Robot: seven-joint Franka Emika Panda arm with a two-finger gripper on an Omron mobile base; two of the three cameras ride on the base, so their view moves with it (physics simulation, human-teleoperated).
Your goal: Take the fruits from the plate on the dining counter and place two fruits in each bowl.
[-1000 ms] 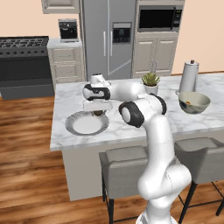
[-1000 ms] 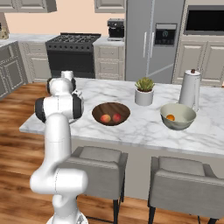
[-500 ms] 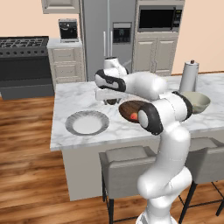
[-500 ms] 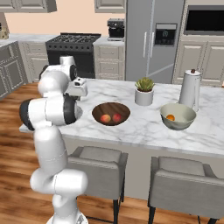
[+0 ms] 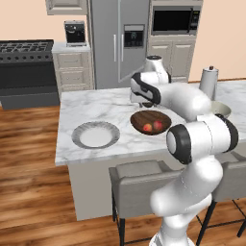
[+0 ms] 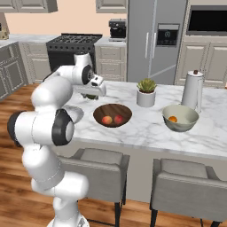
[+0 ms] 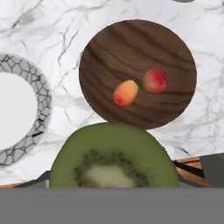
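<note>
My gripper [image 6: 91, 94] hangs above the dining counter [image 5: 103, 108], just behind the dark brown bowl [image 5: 150, 121], shut on the dark olive-green fruit [image 7: 111, 162]. In the hand view the cut green face of that fruit covers the fingertips. The brown bowl [image 7: 138, 72] lies below and holds a red-pink fruit [image 7: 155, 80] and a reddish-orange one [image 7: 125, 93]. To the right, the pale grey-green bowl [image 6: 180, 117] holds the orange fruit [image 6: 173, 119]. The ridged-rim plate [image 5: 96, 134] sits bare to the left of the brown bowl.
A small white plant pot [image 6: 146, 93] and a tall white kettle [image 6: 193, 88] stand at the back of the counter. Two grey stools [image 6: 99, 162] are pushed in along the near edge. My own arm [image 5: 192, 103] arches over the counter's right part.
The arm has swung right from above the plate to the far side of the brown bowl, carrying the green fruit with it.
</note>
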